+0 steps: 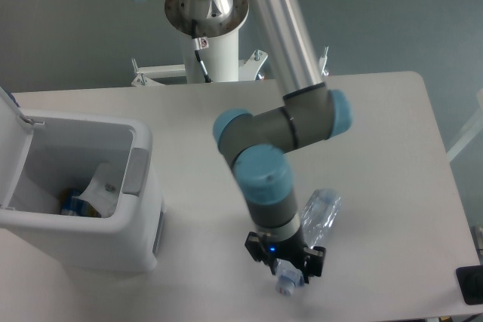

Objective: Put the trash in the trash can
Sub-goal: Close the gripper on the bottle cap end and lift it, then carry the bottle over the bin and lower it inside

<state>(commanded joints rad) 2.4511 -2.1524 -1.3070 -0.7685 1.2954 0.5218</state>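
Observation:
A crushed clear bluish plastic bottle [318, 215], one piece of the trash, hangs tilted above the table's front, its capped neck to the front and its body reaching back to the right behind the wrist. My gripper [289, 272] is shut on the bottle's neck end, pointing down. The trash can [143, 209], a boxy white bin with a grey handle panel, stands at the left with its lid [9, 107] swung up. Inside it lies a crumpled white paper carton [102, 186] beside a blue-labelled item.
The arm's base column [215, 50] rises behind the table's far edge. A dark object [469, 284] sits at the table's front right corner. The table's right edge runs well to the right of the bottle.

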